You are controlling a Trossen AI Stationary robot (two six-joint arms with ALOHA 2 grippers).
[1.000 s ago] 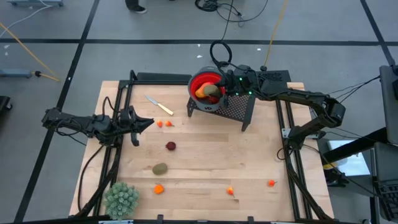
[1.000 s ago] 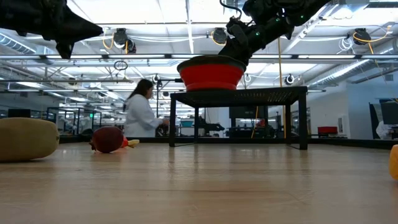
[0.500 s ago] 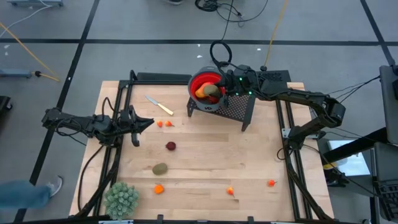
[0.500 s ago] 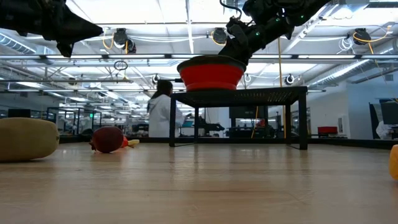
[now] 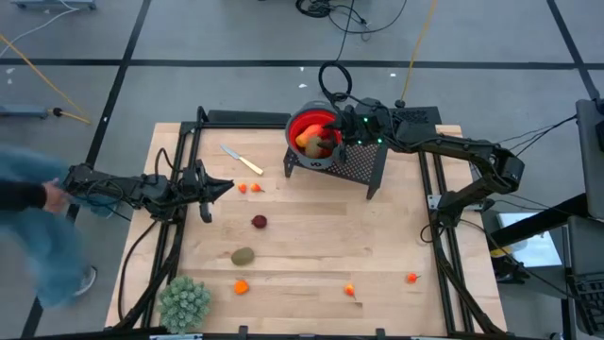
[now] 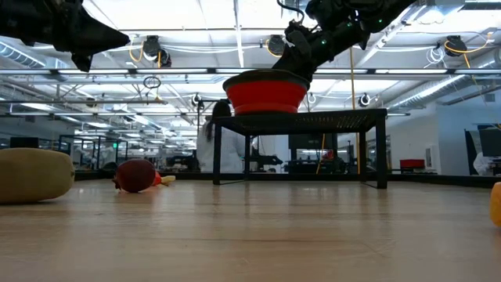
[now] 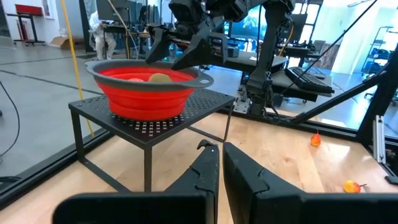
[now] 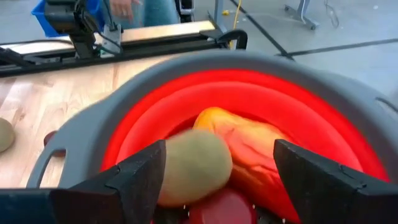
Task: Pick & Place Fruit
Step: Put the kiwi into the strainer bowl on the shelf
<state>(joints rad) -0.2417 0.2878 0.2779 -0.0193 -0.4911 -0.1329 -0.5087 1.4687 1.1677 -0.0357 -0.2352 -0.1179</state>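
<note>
Right wrist view: red bowl (image 8: 249, 93) holds a kiwi (image 8: 193, 165), red-orange fruit (image 8: 249, 146) and a dark red one (image 8: 221, 208); right gripper (image 8: 217, 171) spread apart above, left gripper (image 5: 209, 189) together.

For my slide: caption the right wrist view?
Open right gripper above red bowl holding kiwi and red-orange fruit.

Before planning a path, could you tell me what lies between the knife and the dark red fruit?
High view: two tiny orange pieces lie between knife and dark red fruit.
</note>
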